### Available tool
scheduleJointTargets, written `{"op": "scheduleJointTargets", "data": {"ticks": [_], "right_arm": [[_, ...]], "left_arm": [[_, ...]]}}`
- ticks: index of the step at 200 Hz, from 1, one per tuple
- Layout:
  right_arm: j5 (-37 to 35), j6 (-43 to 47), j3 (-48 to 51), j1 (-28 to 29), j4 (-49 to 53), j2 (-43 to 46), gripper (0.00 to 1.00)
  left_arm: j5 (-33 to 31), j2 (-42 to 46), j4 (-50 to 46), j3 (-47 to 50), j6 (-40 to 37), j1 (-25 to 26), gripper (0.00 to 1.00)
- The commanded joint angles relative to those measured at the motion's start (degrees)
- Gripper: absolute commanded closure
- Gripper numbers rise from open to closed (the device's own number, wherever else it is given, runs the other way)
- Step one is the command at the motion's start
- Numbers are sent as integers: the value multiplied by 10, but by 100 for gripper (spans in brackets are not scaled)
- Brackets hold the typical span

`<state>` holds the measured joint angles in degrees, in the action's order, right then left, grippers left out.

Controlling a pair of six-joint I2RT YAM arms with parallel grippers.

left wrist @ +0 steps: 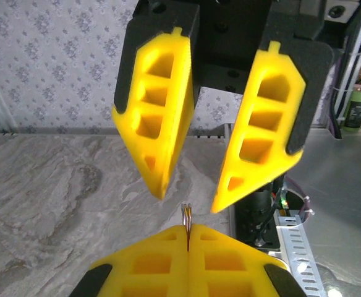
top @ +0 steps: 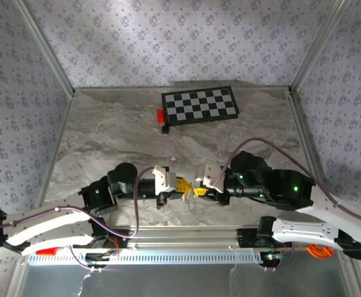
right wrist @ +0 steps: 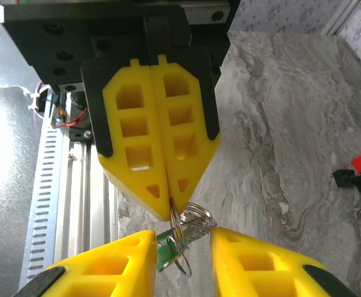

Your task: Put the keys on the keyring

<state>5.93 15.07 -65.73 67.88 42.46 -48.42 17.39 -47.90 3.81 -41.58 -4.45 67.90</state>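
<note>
At lower centre, the left gripper [right wrist: 170, 207] clamps the keyring [right wrist: 193, 218] while the right gripper [left wrist: 190, 199] stands open beside it.

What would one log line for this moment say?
left gripper: shut on keyring | right gripper: open, facing it

Pads [right wrist: 137, 133] of the left hand [right wrist: 170, 209] hide part of the keyring [right wrist: 193, 218].

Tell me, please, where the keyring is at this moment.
In the right wrist view the keyring sits pinched in the shut left gripper, between the parted fingers of the right gripper, above the marble table.
</note>
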Motion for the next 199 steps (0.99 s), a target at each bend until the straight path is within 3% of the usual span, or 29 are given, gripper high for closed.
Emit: {"op": "scheduleJointTargets", "data": {"ticks": [1,58,154,199], "right_arm": [[29,-23,15,1,-20,24,71],[58,-33,32,-2,-33,37,70],[70,-29,46,-7,-38,37,96],[89,-27,54,-10,-38,38,100]], "left_arm": [[37,19,45,-7,8,1,100],[63,27,58,-1,17,1,100],[76,30,60,0,19,1,100],[108,27,81,-2,29,1,100]]}}
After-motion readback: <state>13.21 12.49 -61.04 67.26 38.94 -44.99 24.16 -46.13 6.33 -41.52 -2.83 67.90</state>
